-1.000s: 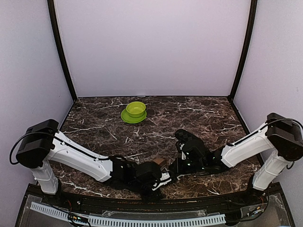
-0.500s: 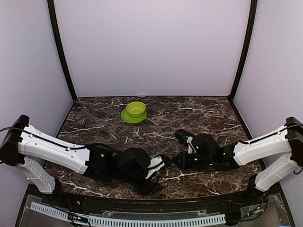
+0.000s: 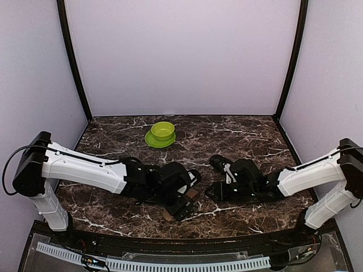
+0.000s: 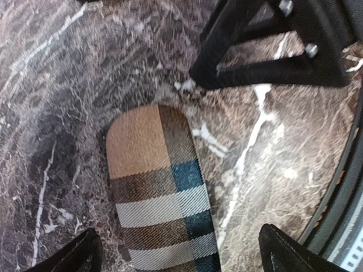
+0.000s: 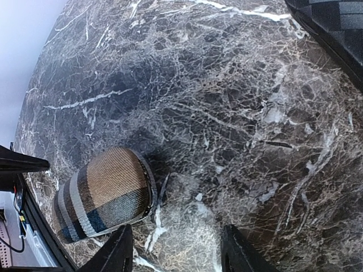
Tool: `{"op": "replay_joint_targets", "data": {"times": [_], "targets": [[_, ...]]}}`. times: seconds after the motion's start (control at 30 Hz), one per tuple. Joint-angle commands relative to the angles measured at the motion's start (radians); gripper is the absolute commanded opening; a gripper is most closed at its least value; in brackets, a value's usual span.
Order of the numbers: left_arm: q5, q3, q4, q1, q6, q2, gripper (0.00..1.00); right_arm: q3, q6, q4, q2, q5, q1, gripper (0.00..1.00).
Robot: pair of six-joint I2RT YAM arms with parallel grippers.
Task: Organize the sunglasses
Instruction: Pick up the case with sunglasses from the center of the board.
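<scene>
Table (image 3: pixel 249 136): dark brown marble-look slab, glossy, threaded with white veins, with a black rim along the near edge. Near that edge lies the striped case (image 4: pixel 156 192), a soft oblong pouch of woven cloth with a rounded end. It is checked in tan, dark brown and cream with a teal stripe down one side, and dark piping runs round the edge. It lies flat on the marble, and what it holds cannot be seen. The left gripper (image 4: pixel 184 252) hangs over the case with its black fingers spread wide. One tip sits on either side of the cloth with a gap showing at each flank, so it grips nothing. The right gripper (image 5: pixel 177 250) is low over bare marble just beside the case's rounded end, its fingers apart with only stone between them. Behind the right gripper is the black case (image 5: pixel 334 28), hard-looking, with a bumpy, quilted surface. Only a corner shows up close, and its contents are hidden. At the far side, well apart from the arms, a lime-green bowl (image 3: pixel 163 130) of smooth plastic sits on a matching plate (image 3: pixel 152 140). Sunglasses: cannot tell where they are, as no view shows frames or lenses.
</scene>
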Motion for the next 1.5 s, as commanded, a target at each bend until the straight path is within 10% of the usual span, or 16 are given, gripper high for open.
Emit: {"op": "replay_joint_targets", "data": {"times": [0.0,0.9,1.37,1.47], "targets": [[-0.033,0.040,-0.059,-0.004,-0.009,0.039,0.99,0.012,-0.006,0.060,0.024,-0.025,-0.012,0.53],[-0.176,-0.041,-0.002,-0.082,0.001,0.173,0.36,-0.078,0.036,0.235,0.089,-0.113,-0.021,0.52],[-0.123,-0.142,0.159,-0.082,0.110,0.093,0.39,-0.162,0.036,0.509,0.073,-0.113,-0.050,0.52],[-0.110,-0.159,0.190,-0.082,0.116,0.075,0.39,-0.141,0.131,0.544,0.119,-0.365,-0.050,0.69]]}}
